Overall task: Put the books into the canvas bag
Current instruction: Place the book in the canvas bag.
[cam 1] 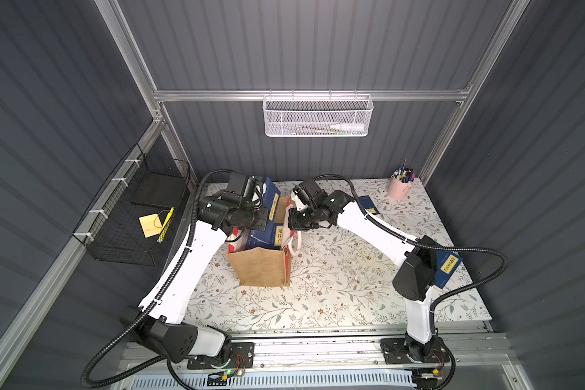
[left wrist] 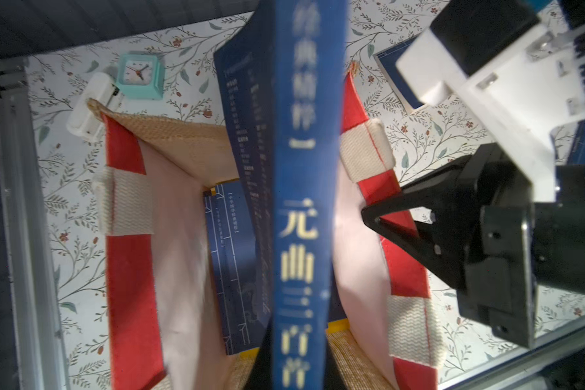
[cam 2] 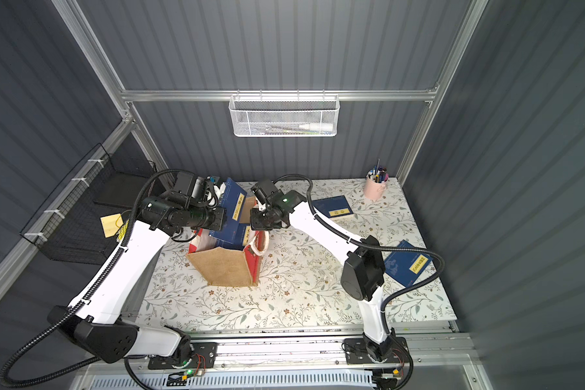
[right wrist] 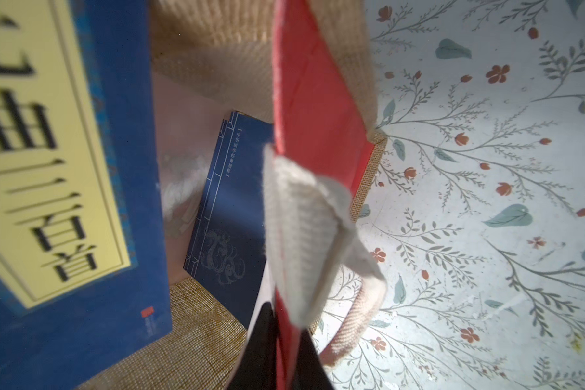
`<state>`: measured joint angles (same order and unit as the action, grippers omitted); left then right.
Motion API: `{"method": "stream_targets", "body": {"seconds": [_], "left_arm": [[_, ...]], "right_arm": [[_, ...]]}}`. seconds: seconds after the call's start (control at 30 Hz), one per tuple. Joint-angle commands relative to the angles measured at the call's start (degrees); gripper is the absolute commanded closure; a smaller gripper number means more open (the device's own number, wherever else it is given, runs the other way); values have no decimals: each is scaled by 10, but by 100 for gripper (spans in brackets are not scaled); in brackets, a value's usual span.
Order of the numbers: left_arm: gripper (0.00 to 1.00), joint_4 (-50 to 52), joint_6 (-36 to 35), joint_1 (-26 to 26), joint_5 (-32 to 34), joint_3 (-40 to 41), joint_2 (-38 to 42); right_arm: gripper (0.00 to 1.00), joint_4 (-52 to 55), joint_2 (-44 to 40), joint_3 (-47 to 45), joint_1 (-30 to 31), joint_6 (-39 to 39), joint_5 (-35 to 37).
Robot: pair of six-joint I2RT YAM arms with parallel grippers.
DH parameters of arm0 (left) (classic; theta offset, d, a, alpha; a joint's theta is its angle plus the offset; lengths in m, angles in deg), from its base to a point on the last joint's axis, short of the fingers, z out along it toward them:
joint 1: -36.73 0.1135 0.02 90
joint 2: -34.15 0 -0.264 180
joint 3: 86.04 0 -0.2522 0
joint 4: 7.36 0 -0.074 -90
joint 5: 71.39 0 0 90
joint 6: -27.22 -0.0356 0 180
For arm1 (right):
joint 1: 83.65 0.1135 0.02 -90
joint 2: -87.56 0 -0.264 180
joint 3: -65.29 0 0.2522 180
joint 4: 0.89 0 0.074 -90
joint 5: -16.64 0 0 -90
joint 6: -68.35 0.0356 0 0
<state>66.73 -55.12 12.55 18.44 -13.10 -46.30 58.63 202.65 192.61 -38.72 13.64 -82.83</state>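
Book (left wrist: 301, 202) (navy) clenched in left hand (left wrist: 298, 368) over canvas bag (cam 1: 260, 270), right hand (left wrist: 375, 219) pinching its rim

Upright book (left wrist: 301, 169) splits canvas bag (left wrist: 125, 270) mouth; wide gap one side.

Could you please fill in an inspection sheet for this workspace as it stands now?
Surface: table with floral covering.
Job's things: canvas bag upright, open; books inside; far book and near book loose on table.
Clutter: pen cup; teal clock.
Grippers: left gripper shut on held book above the bag's mouth; right gripper shut on bag's red side panel.
Cables: conduit crosses near book in view.
Surroundings: white mesh basket on rail; black wire basket holding yellow note.
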Motion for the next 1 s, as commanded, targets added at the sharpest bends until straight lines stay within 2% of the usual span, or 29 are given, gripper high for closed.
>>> {"method": "stream_targets", "body": {"seconds": [0.0,0.13,0.3,0.4,0.47,0.63,0.8,0.83,0.9,0.97], "left_arm": [[100,2,17,5,-66,28,21],[100,28,13,6,-71,43,22],[100,76,36,9,-4,48,4],[100,81,49,12,1,54,-10],[100,67,53,14,-17,64,-19],[100,-14,68,22,-143,93,-41],[100,-57,75,49,-201,117,-62],[100,-65,74,59,-214,142,-65],[100,-71,68,77,-210,165,-70],[100,-68,59,89,-167,184,-74]], "right_arm": [[88,-6,-21,-13,-10,-14,-7],[89,-18,-23,-24,-14,-12,-20],[91,-28,-26,-29,-16,-14,-33],[93,-35,-32,-35,-17,-14,-41],[93,-45,-36,-41,-17,-16,-52],[93,-51,-51,-57,-17,-19,-63],[93,-57,-61,-67,-19,-19,-63],[93,-59,-62,-70,-20,-19,-64],[93,-65,-64,-78,-24,-16,-69],[93,-69,-65,-82,-25,-14,-73]]}}
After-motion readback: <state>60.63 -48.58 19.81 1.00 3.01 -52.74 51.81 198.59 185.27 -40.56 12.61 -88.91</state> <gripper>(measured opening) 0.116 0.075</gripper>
